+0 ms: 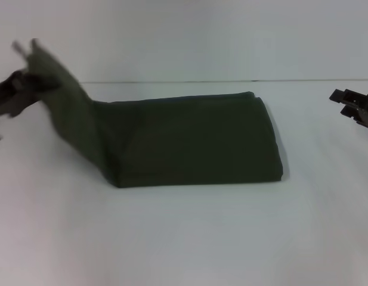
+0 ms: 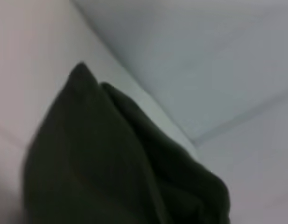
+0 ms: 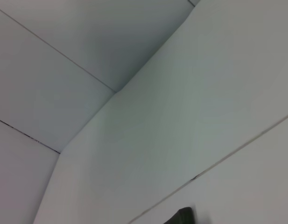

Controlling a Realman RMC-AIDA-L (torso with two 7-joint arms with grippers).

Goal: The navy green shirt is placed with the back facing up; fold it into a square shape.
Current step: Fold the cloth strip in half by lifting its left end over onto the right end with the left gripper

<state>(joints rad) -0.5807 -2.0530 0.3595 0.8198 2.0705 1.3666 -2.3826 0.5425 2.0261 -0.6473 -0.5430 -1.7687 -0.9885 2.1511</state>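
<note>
The left gripper [image 1: 25,74] is raised at the left edge of the head view, its fingers pinched on one end of the navy green shirt [image 1: 195,140] and holding that end up off the surface. From the grip the cloth hangs in a slanting band down to the rest of the garment, which lies flat as a folded, roughly rectangular block in the middle of the white table [image 1: 184,238]. Only plain dark fabric shows; no lettering is visible. The right-hand end of the block is a rounded fold, and the near edge runs straight across the table.

In the left wrist view the shirt [image 2: 120,168] fills the lower part of the picture as bunched dark folds rising to a point, with the table [image 2: 256,177] behind it.

The right gripper [image 1: 355,107] hovers at the right edge of the head view, well apart from the shirt and touching nothing; its fingers are spread part open. The right wrist view shows mostly pale surfaces [image 3: 148,116] and seams.

No containers appear on the table, and nothing lies between either gripper and the shirt.
</note>
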